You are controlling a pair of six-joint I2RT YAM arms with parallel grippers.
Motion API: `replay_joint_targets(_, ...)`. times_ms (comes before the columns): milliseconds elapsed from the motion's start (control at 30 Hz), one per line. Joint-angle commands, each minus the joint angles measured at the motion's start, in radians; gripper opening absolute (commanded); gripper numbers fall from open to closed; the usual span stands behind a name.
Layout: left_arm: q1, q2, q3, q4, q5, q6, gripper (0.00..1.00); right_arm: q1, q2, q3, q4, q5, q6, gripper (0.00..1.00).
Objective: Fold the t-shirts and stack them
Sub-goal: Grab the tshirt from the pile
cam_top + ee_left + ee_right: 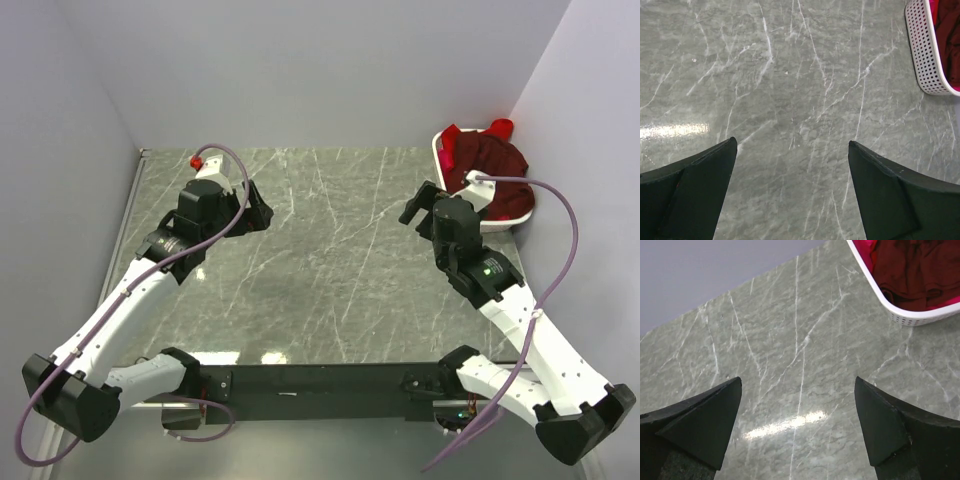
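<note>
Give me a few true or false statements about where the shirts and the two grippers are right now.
1. The t-shirts lie heaped in the white basket at the far right corner of the table. True.
2. The left gripper and the right gripper both stand open. True.
3. A folded shirt lies in the middle of the table. False: all visible shirts are in the basket.
4. The left gripper grips a maroon shirt. False: it is empty, above the bare table.
</note>
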Motion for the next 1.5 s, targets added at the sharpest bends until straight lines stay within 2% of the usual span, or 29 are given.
replay_joint_targets(0, 0.002, -0.025, 0.033, 0.017, 0.015, 0.028, 0.99, 0.003, -0.009, 0.005, 0.022, 0.034, -0.004, 1.00)
replay_joint_targets(133, 0.002, -0.022, 0.040, 0.014, 0.028, 0.031, 0.99, 0.004, 0.012, 0.054, -0.018, 0.070, 0.007, 1.00)
replay_joint_targets(267, 0.002, -0.022, 0.042, 0.020, 0.032, 0.034, 0.99, -0.015, 0.130, 0.139, -0.017, 0.052, -0.037, 1.00)
replay_joint_targets(400, 0.002, -0.019, 0.043, 0.024, 0.037, 0.037, 1.00, -0.210, 0.360, 0.313, -0.036, -0.087, -0.065, 0.99)
replay_joint_targets(533, 0.004, -0.026, 0.040, 0.023, 0.023, 0.045, 0.99, -0.406, 0.650, 0.571, -0.075, -0.063, -0.050, 0.99)
replay_joint_targets(700, 0.022, -0.009, 0.045, 0.031, 0.040, 0.036, 0.99, -0.534, 0.885, 0.784, -0.154, -0.077, 0.015, 0.98)
replay_joint_targets(833, 0.094, 0.026, 0.059, 0.043, 0.104, 0.015, 0.99, -0.559, 1.034, 0.907, -0.201, -0.054, 0.045, 0.96)
replay_joint_targets(1033, 0.143, 0.064, 0.074, 0.046, 0.146, 0.004, 0.98, -0.595, 1.095, 0.868, -0.170, -0.014, 0.068, 0.95)
replay_joint_targets(1300, 0.185, 0.083, 0.060, 0.065, 0.169, 0.002, 0.98, -0.672, 1.160, 0.799, -0.113, -0.040, 0.062, 0.93)
replay_joint_targets(1467, 0.194, 0.101, 0.053, 0.071, 0.181, 0.002, 0.98, -0.710, 1.255, 0.841, -0.145, -0.046, 0.084, 0.88)
